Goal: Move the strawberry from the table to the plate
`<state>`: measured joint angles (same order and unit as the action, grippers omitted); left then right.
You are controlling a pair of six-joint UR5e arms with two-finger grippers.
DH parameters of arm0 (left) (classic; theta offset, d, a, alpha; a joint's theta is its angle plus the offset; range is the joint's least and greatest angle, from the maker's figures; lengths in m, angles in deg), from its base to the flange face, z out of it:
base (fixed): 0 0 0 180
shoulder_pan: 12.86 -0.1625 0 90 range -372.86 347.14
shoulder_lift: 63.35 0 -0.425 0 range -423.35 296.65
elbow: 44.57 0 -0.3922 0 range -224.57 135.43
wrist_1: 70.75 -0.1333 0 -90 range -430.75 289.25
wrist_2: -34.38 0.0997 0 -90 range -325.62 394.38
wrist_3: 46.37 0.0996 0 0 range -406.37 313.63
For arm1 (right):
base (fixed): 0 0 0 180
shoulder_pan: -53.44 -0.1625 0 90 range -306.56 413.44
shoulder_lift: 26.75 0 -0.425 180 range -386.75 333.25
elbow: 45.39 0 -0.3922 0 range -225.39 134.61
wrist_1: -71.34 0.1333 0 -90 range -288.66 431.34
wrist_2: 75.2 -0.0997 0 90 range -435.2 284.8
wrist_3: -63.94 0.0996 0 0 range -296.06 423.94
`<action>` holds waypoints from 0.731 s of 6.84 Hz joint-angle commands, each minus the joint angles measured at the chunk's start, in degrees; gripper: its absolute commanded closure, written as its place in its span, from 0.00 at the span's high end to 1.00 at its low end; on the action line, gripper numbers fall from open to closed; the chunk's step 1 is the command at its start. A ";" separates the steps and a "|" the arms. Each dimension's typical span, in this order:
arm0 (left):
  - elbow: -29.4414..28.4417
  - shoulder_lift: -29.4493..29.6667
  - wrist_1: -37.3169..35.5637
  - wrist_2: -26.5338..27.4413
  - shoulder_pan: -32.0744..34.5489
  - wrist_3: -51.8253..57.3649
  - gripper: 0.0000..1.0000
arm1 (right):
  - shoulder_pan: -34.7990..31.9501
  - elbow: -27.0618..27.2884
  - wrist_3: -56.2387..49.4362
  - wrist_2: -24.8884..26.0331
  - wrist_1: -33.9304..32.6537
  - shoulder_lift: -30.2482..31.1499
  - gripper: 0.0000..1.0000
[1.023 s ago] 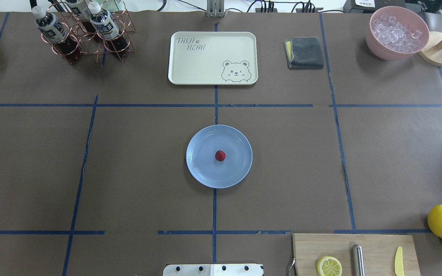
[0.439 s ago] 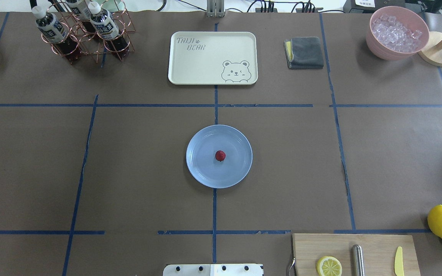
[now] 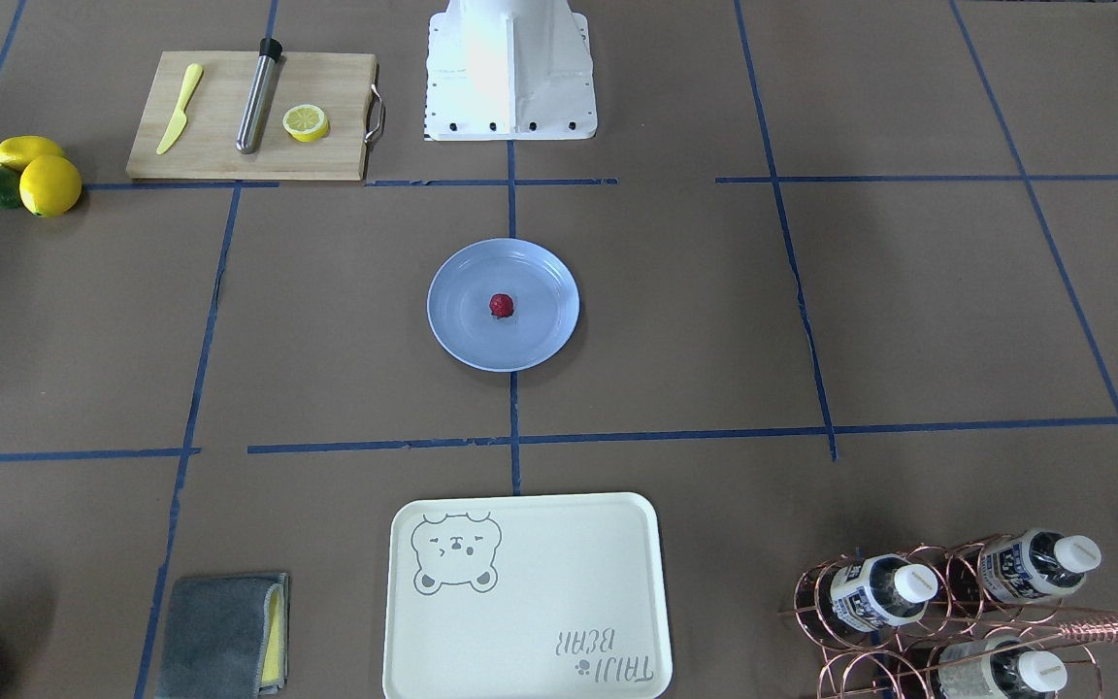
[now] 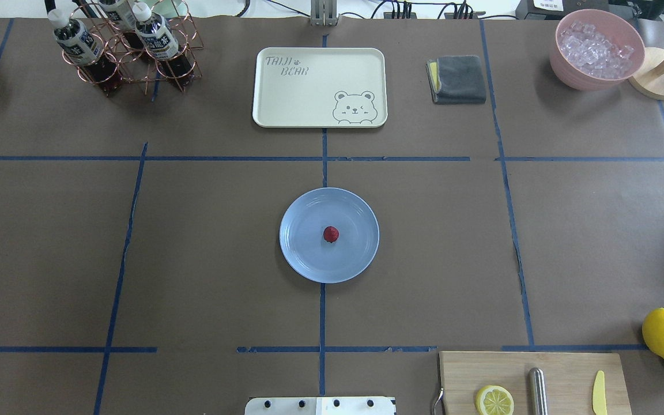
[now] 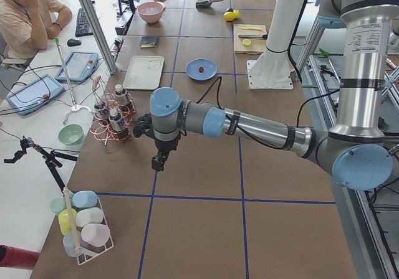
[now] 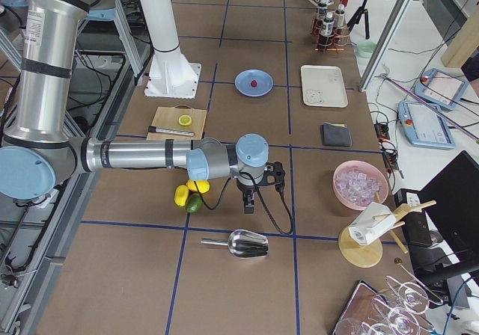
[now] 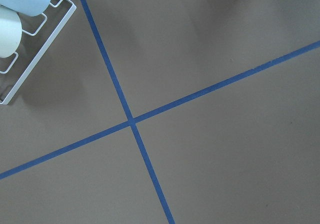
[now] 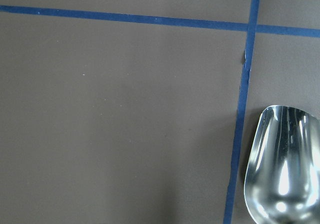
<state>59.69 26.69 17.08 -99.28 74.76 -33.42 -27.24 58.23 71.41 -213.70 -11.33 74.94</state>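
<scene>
Resting on plate (image 4: 304, 255), strawberry (image 4: 331, 234), well apart from left tool (image 5: 158, 162), right tool (image 6: 249, 206); clench or release unclear

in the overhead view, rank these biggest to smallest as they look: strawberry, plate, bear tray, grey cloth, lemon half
1. bear tray
2. plate
3. grey cloth
4. lemon half
5. strawberry

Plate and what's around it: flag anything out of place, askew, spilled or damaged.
Nothing stands out. The strawberry lies near the middle of the plate, which sits flat on the table; nothing is spilled around it. The only blemish is a kinked stretch of blue tape to its right.
</scene>
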 commanded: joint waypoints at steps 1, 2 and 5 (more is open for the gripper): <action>0.77 -0.12 -0.12 0.33 -0.16 -0.03 1.00 | 0.00 0.01 0.00 -0.02 -0.04 0.00 1.00; 0.59 -0.21 -0.12 0.59 -0.17 -0.12 1.00 | 0.00 0.09 0.00 -0.02 0.05 0.00 1.00; 0.68 -0.74 -0.03 0.77 -0.08 -0.12 1.00 | 0.00 0.09 0.09 -0.02 -0.04 0.00 1.00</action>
<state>60.44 26.12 17.04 -98.55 74.64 -33.54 -27.24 58.32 71.43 -213.72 -11.32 74.94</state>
